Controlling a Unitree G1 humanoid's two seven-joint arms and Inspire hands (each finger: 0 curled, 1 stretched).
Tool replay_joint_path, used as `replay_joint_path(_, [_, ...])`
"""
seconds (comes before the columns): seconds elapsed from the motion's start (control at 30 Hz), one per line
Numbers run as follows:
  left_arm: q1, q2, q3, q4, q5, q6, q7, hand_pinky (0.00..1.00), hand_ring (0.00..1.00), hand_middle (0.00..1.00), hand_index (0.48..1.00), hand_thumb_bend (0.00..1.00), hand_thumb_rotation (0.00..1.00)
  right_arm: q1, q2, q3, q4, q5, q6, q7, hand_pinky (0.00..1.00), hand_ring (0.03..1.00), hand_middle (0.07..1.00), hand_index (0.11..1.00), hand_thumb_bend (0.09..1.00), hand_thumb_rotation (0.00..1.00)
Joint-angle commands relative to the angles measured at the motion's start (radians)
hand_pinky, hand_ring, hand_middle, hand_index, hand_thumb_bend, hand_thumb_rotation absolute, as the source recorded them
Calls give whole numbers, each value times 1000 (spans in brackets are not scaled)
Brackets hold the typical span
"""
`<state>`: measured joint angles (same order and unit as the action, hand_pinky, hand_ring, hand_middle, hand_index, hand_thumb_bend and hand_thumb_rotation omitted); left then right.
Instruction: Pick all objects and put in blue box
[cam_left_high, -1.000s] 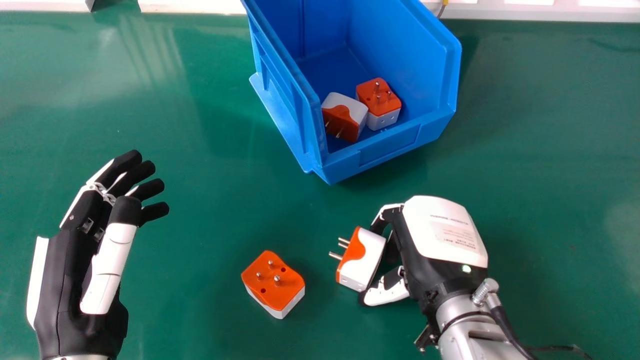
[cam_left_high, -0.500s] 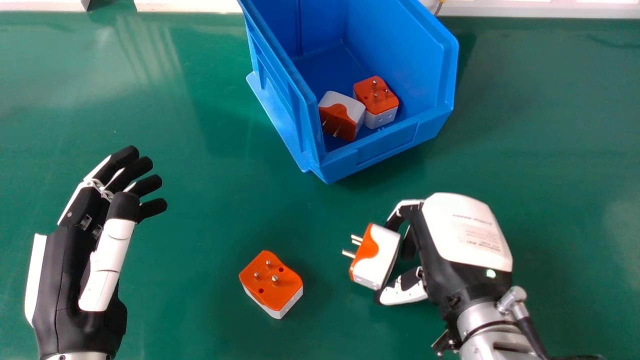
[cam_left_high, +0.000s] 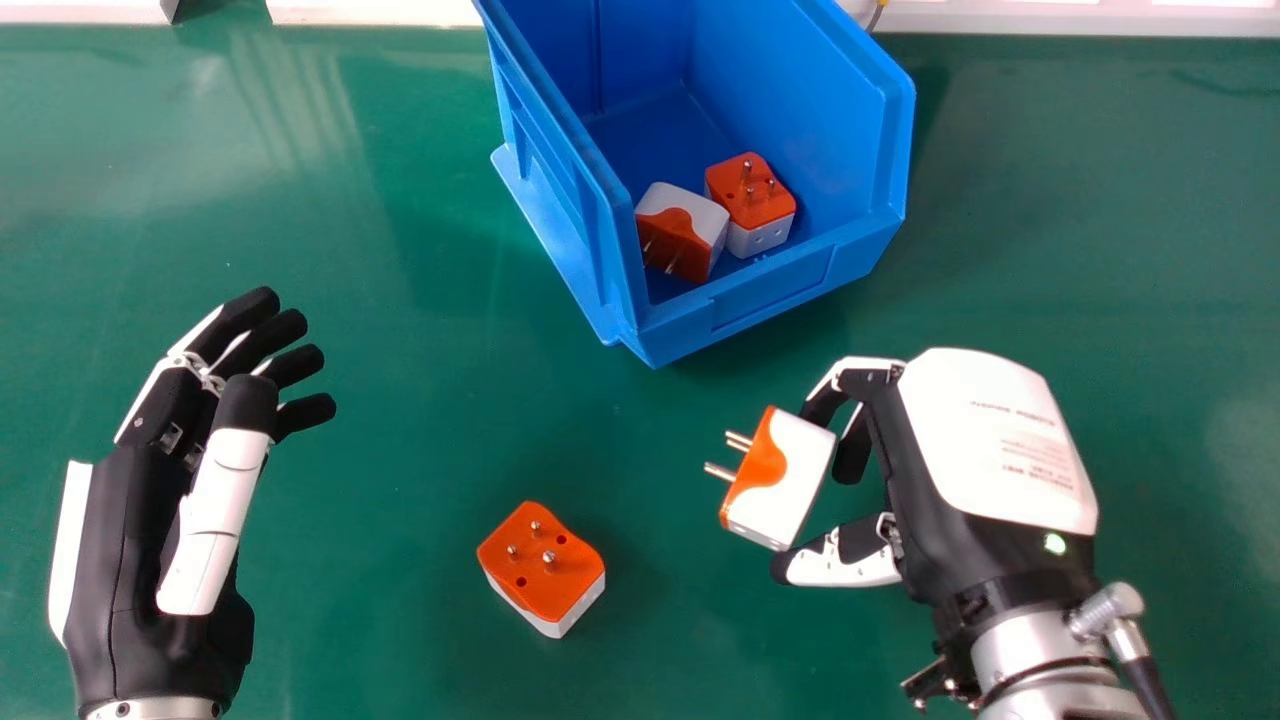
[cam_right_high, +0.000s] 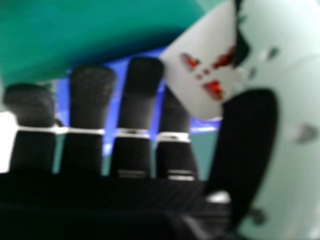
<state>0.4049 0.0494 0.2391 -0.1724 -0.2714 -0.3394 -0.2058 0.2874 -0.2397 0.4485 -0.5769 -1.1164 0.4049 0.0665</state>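
Loose plug (cam_left_high: 540, 575), on the green table (cam_left_high: 400, 640), right of the left hand (cam_left_high: 150, 560). That hand has hold of nothing; fingers loosely extended, gently bent, thumb apart. This plug is yet to be lifted.

Box (cam_left_high: 770, 292), farther off: two in. Left boxed plug (cam_left_high: 688, 222) and right boxed plug (cam_left_high: 752, 200) lie side by side near the front wall; touching or not, cannot tell.

Held plug (cam_left_high: 790, 485), near side of the box and outside it, pinched between thumb and curled fingers of the right hand (cam_left_high: 985, 440). Looks lifted; yet to go in. Of four seen, I judge the job half done.

Looks: all orange and white. Loose plug sits orange face up, three metal pins upright, white body below. Left boxed plug is tipped over, wavy colour border showing, pins low. Right boxed plug has its pins up. Held plug is tilted, pins toward the left; right hand view gives a pale face with reddish openings.
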Motion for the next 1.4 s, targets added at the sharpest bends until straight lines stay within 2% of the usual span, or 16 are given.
replay_joint_path(0.0, [0, 7, -1, -28, 8, -12, 0, 709, 780, 803, 783, 847, 681, 10, -1, -26, -75, -27, -23, 12, 144, 213, 407, 503, 511, 0])
replay_joint_path(0.17, [0, 6, -5, -40, 3, 6, 2, 709, 782, 806, 786, 837, 683, 24, 6, -64, -155, -54, -44, 55, 142, 205, 393, 501, 509, 0])
replay_joint_path(0.33, [-9, 3, -8, -42, 2, 11, 4, 719, 787, 810, 788, 824, 683, 16, 42, -108, -225, -57, -49, 101, 134, 190, 389, 497, 509, 0])
replay_joint_path(0.43, [-15, 4, -10, -39, -2, 8, 0, 729, 794, 815, 792, 808, 683, -6, 50, -139, -236, -48, -71, 105, 123, 175, 393, 492, 511, 0])
replay_joint_path(0.53, [-15, 3, -13, -48, -2, 16, 3, 736, 797, 818, 795, 797, 683, -37, 56, -170, -225, -28, -99, 90, 118, 169, 395, 491, 511, 0])
replay_joint_path(0.57, [-14, 3, -13, -50, 1, 17, 4, 743, 801, 821, 799, 788, 684, -52, 57, -180, -216, -23, -110, 81, 115, 165, 394, 489, 511, 0])
replay_joint_path(0.7, [-9, 2, -16, -65, -2, 33, 7, 755, 807, 825, 805, 769, 688, -120, 58, -214, -172, -16, -142, 68, 109, 158, 391, 487, 511, 0])
replay_joint_path(0.77, [-9, 3, -15, -65, -1, 31, 7, 762, 811, 828, 809, 763, 690, -160, 53, -229, -144, -13, -157, 63, 105, 152, 393, 486, 512, 0])
replay_joint_path(0.93, [-10, 1, -15, -68, -6, 31, 10, 769, 816, 832, 812, 744, 689, -272, 59, -246, -56, -30, -163, 48, 103, 149, 392, 485, 512, 0])
replay_joint_path(1.03, [-6, 0, -16, -79, 2, 40, 20, 760, 811, 828, 807, 745, 686, -357, 55, -253, 20, -26, -167, 35, 101, 147, 391, 485, 512, 0])
replay_joint_path(1.17, [-3, 3, -17, -89, 3, 50, 24, 749, 804, 821, 800, 749, 683, -465, 56, -259, 131, -14, -168, -6, 98, 144, 391, 484, 512, 0])
replay_joint_path(1.37, [-10, 11, -15, -79, -1, 46, 15, 746, 801, 819, 795, 750, 680, -631, 50, -252, 309, 5, -164, -58, 93, 138, 396, 484, 513, 0])
